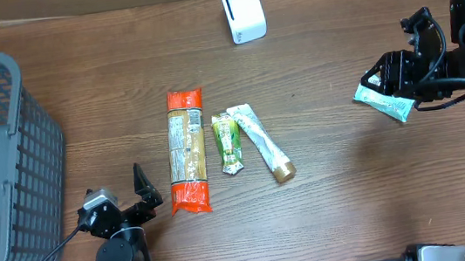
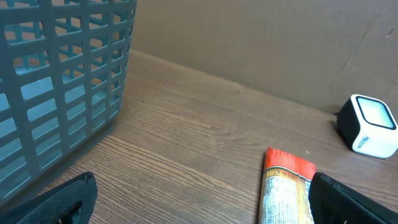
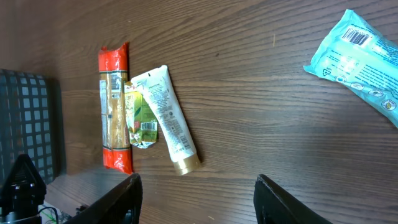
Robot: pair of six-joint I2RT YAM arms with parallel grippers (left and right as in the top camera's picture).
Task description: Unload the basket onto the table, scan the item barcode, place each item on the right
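Wooden table [image 1: 354, 196], cardboard backdrop. Teal packet [image 1: 383, 103] at right edge of overhead view, apparently lying flat just beside right gripper [image 3: 198, 186]; barcode near one end. Likely light, soft, slippery film: pinch sealed end, clear of barcode. Right gripper half-spread, empty. Left gripper [image 2: 199, 199] spread wide, empty, lower left. Four packaged goods: teal packet, orange-ended pack [image 1: 187, 151], green sachet [image 1: 228, 145], gold-capped tube [image 1: 260, 140]. One white scanner [image 1: 243, 12], top centre. One grey basket [image 1: 43, 161], far left.

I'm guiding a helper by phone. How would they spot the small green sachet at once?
From the grey basket on the left, look right to three items lying side by side on the table. The green sachet is the middle one, between the long orange-ended packet and the gold-capped white tube. It is the shortest and the only green one.
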